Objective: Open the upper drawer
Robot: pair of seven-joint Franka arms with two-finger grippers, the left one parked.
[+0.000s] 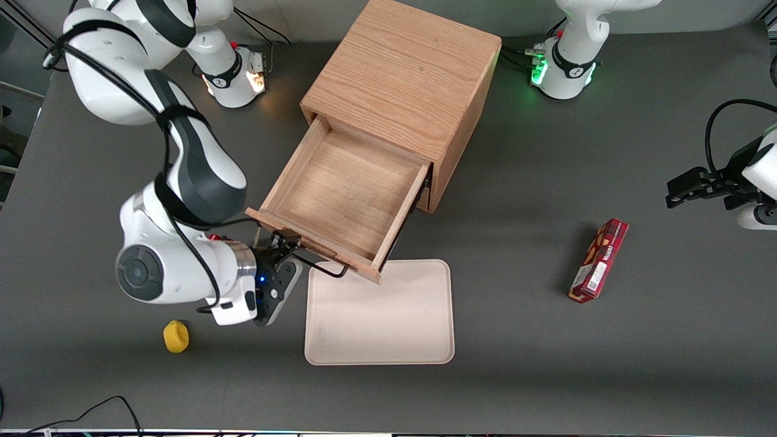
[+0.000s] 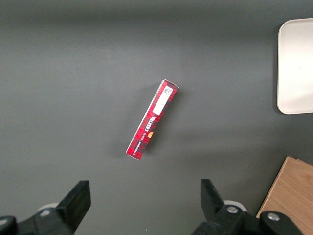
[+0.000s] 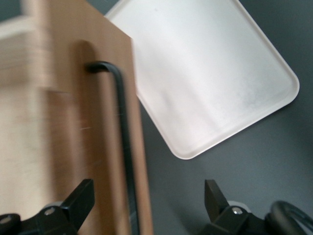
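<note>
So the light oak upper drawer [image 1: 343, 203] with the thin black wire handle [image 3: 124, 147] is pulled way out of the oak cabinet [image 1: 403, 85], mid-counter toward its robot-side edge. The right arm's black claw [image 1: 290, 250] sits at the drawer front, fingers spread either side of the handle, just above the cream rectangular tray [image 1: 388, 328].
</note>
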